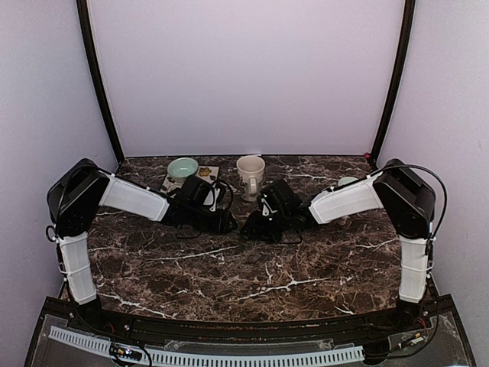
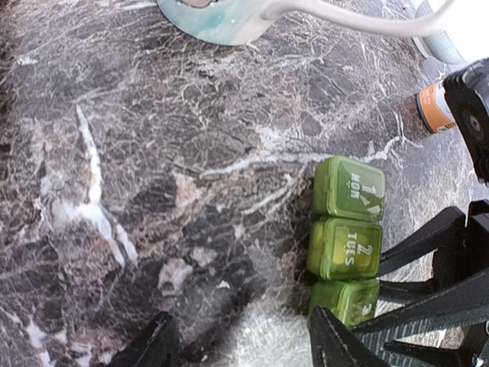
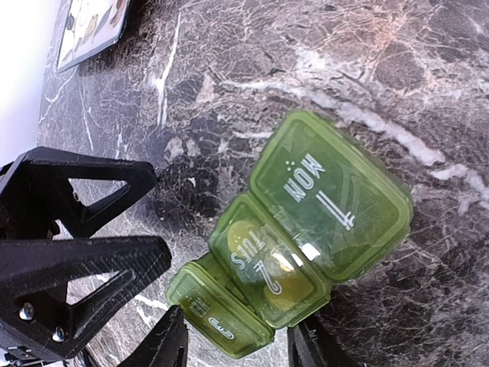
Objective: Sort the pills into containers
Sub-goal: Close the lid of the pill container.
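The table [image 1: 252,267] top looks like polished stone, a dark brown marble with white veins, smooth and softly shiny. The pill box [image 3: 306,229] is translucent green plastic, glossy, with small highlights on its lids and white day lettering on them. The left gripper [image 2: 244,348] and right gripper [image 3: 237,348] have fingers of matt black plastic, finely ridged on some faces. The arm shells [image 1: 134,199] are smooth white plastic. The cream mug [image 1: 250,174] and pale green bowl [image 1: 182,167] look like shiny glazed ceramic.

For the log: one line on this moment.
green pill box: lids shut | left hand: open, beside it | right hand: closed on its end
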Tool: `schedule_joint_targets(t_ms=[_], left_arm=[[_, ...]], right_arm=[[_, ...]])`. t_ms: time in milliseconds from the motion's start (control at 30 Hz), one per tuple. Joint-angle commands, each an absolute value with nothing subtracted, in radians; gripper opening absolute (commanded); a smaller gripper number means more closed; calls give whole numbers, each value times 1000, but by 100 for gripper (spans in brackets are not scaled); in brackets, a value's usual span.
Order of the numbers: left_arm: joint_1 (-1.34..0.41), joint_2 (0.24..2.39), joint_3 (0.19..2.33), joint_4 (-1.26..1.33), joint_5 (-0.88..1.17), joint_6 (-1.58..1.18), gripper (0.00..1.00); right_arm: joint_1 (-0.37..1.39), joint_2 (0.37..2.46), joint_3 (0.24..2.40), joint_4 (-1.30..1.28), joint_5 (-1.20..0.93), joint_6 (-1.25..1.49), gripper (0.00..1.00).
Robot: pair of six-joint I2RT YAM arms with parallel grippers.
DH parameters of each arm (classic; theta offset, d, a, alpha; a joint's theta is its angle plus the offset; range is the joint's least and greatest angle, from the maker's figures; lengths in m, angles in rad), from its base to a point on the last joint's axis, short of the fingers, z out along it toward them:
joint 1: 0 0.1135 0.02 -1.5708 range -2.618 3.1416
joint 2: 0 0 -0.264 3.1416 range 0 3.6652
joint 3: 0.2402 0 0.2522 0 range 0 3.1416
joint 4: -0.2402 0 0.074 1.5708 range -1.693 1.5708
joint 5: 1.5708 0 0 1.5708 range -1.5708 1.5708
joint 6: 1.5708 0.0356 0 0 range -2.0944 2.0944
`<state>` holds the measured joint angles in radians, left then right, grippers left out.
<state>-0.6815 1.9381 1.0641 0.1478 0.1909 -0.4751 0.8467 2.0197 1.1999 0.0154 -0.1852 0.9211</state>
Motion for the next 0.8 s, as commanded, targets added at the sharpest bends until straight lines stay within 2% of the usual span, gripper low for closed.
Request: schedule_joint_targets(t_ms=[0,433,767], left_arm=[[-669,1994,1063,92,181,-466,61],[-668,2069,1093,86,204,-450,59],[-678,2086,1082,61,241,-461,50]], right_arm=[[834,2015,1171,21,-176,935,46],[828,2003,1159,44,-192,951,46],[824,1982,1134,39,-184,957,46]])
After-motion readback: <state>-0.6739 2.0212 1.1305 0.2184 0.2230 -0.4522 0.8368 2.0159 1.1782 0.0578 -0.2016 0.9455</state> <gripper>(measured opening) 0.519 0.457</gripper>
